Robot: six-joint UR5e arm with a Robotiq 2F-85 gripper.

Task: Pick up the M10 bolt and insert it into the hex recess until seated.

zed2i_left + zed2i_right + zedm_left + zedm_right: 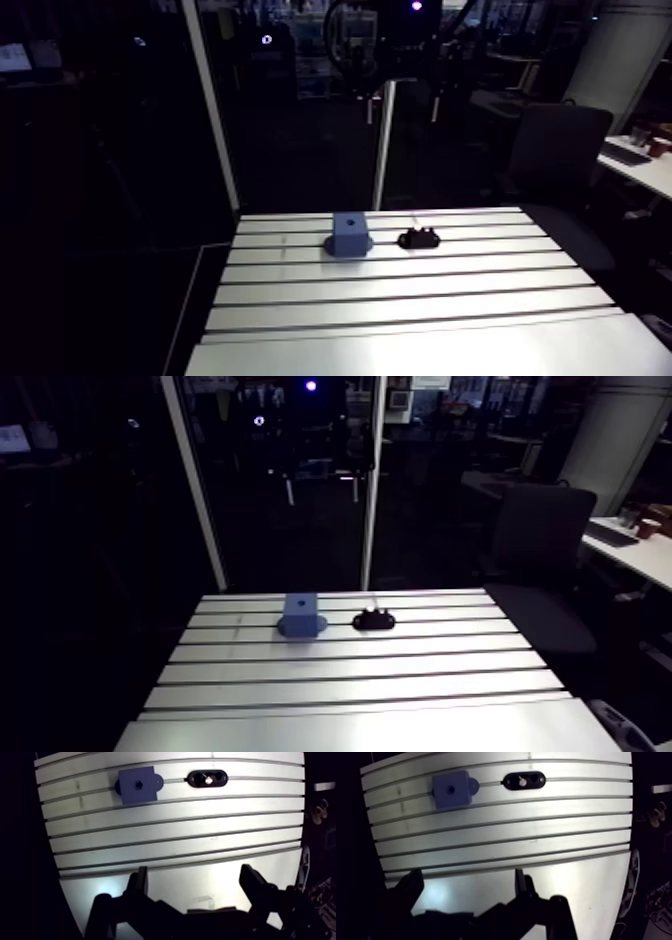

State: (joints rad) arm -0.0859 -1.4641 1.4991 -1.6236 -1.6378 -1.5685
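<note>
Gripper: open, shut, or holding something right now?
Gripper: open, holding nothing, above the table, well short of the bolt and the blue block.

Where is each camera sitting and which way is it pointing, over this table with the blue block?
Arm view: on the arm's upper link, looking down along the table; the robot's own parts at the top edge are too dark to read.
Wrist view: on the wrist, looking down past the open hand, both fingers showing.
Shared: the blue block and the black holder beside it.
</note>
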